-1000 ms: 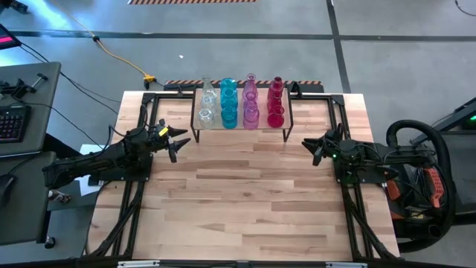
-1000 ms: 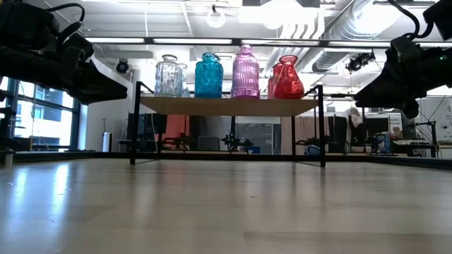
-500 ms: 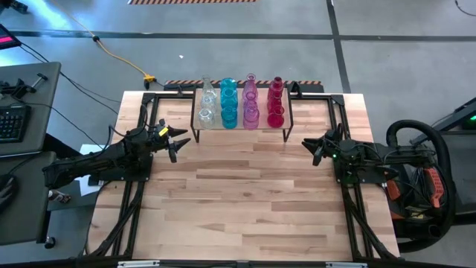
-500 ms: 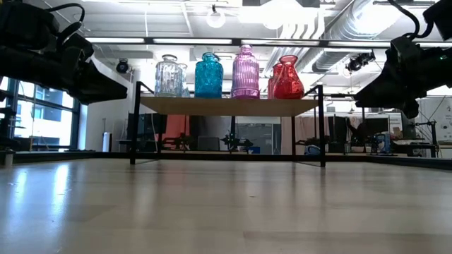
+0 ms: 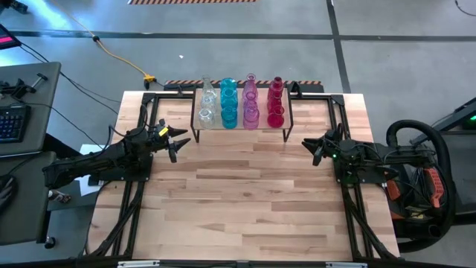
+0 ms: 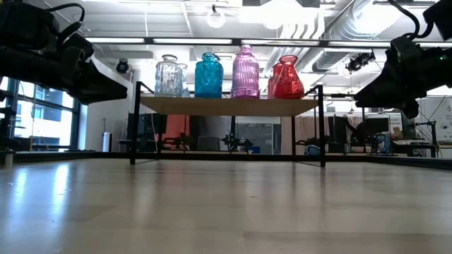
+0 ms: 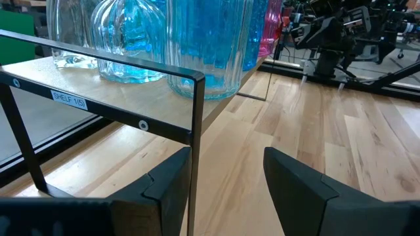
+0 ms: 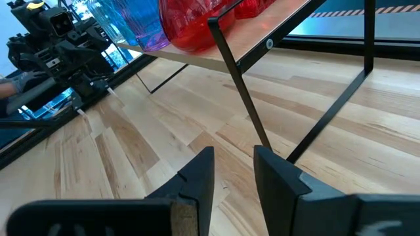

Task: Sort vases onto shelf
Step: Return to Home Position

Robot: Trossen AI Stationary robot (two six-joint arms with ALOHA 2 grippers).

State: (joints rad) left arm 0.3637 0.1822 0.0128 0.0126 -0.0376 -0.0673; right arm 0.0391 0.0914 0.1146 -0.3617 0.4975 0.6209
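4 clr-sorted rows, vases (image 5: 251, 105) on shelf (image 6: 229, 106)

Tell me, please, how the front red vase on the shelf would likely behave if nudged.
The red vase looks like translucent glass: probably rigid, slick and breakable. Its wide belly under a narrow neck suggests sliding before tipping. It stands near the shelf edge, so a push might drop it.
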